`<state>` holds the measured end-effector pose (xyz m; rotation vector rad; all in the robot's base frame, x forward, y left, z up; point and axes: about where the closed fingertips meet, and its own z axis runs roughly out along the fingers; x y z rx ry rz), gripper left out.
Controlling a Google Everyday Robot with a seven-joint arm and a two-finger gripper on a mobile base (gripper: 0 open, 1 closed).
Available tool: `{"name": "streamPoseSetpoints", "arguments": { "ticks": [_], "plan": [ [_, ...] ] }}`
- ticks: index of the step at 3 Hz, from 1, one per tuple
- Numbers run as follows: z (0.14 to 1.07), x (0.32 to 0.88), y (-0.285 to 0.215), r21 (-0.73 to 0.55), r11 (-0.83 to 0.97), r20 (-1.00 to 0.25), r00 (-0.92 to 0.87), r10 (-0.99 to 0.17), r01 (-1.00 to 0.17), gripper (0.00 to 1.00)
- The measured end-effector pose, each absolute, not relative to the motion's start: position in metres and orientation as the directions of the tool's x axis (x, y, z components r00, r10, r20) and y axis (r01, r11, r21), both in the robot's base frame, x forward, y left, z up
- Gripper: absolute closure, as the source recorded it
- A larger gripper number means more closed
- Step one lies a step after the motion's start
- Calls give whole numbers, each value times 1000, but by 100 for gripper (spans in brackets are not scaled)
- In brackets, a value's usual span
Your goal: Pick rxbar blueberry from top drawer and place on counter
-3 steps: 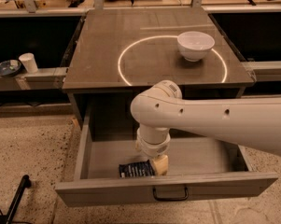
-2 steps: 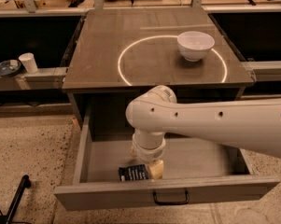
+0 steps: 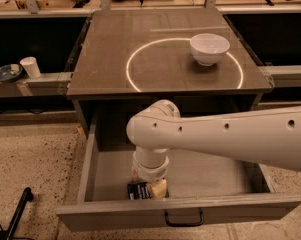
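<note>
The top drawer [image 3: 90,169] is pulled open below the counter [image 3: 115,39], which bears a thin white circle. The rxbar blueberry [image 3: 136,191], a dark flat bar with white print, lies on the drawer floor near the front wall, left of centre. My gripper [image 3: 149,183] hangs from the white arm [image 3: 225,134] that comes in from the right. It is down inside the drawer, right at the bar's right end and partly covering it.
A white bowl [image 3: 209,48] stands on the counter at the right of the circle. The drawer front has a black handle [image 3: 183,219]. A white cup [image 3: 30,66] and a dark dish [image 3: 6,73] sit on the low shelf at left. A black leg [image 3: 17,214] stands on the floor.
My arm and gripper have shifted a little left and toward the drawer front, lower over the bar. The bar and the drawer front sit slightly nearer the camera than before.
</note>
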<state>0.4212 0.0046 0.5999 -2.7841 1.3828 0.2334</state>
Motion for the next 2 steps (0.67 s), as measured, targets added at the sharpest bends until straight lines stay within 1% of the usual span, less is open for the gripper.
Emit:
{"name": "streamPoseSetpoints", "arguments": {
  "ticks": [2],
  "plan": [
    [597, 418, 10, 40, -616, -157, 604, -781, -787, 82]
  ]
}}
